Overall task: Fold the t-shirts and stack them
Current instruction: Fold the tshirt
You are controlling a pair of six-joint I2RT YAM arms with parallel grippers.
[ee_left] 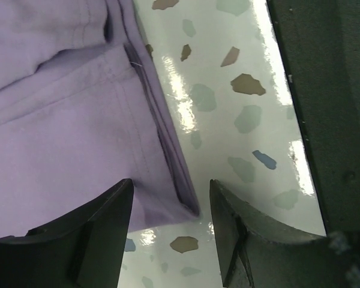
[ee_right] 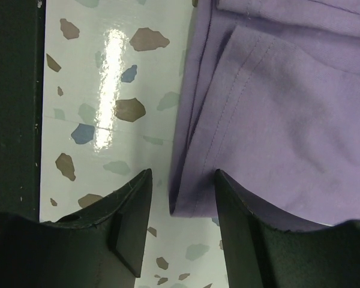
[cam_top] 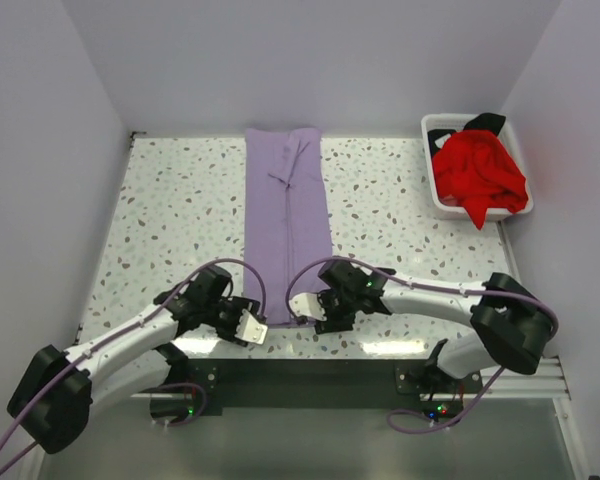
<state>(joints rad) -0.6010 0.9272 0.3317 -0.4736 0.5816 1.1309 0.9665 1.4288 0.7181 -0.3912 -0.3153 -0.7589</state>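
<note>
The lavender t-shirt [cam_top: 287, 200] lies folded lengthwise into a narrow strip down the middle of the speckled table [cam_top: 170, 210], reaching from the far edge almost to the near edge. The left end effector [cam_top: 252, 330] sits at the strip's near left corner, released, with its fingers [ee_left: 102, 228] spread on either side of the hem. The right end effector [cam_top: 325, 318] is released in the same way at the near right corner. Far right, a white basket [cam_top: 442, 205] holds the crumpled red t-shirt [cam_top: 477, 172], with the black t-shirt [cam_top: 487, 122] showing behind it.
</note>
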